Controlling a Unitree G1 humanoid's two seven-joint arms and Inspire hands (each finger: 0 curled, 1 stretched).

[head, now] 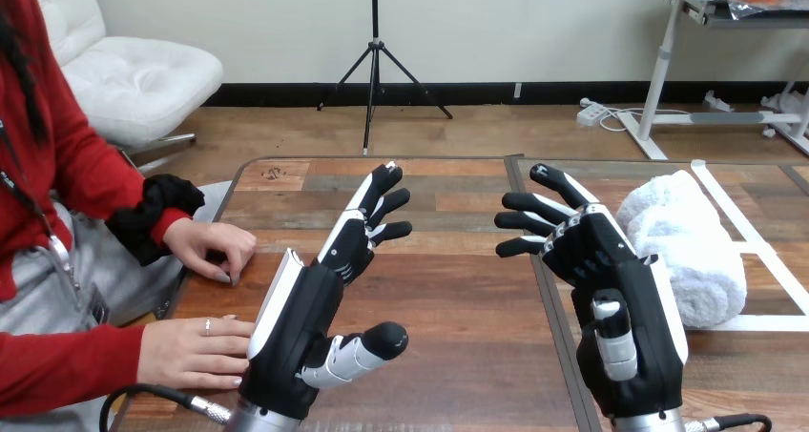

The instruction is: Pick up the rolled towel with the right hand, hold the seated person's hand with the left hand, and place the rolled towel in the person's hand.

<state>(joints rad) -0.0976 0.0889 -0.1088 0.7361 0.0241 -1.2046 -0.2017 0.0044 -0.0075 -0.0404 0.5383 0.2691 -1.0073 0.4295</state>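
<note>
A white rolled towel (689,244) lies on the wooden table (448,289) at the right, just beyond my right hand (611,308). That hand is raised over the table with its fingers straight and spread, open and apart from the towel. My left hand (320,303) is raised at centre-left, fingers straight, thumb out, holding nothing. The person sits at the left. The person's nearer hand (191,353) rests flat at the table's edge right beside my left hand's wrist. The person's farther hand (212,247) rests on the table's left edge, fingers curled down.
A seam (544,289) divides the table into two tops. White tape lines (754,251) run on the right top around the towel. The middle of the table between my hands is bare wood.
</note>
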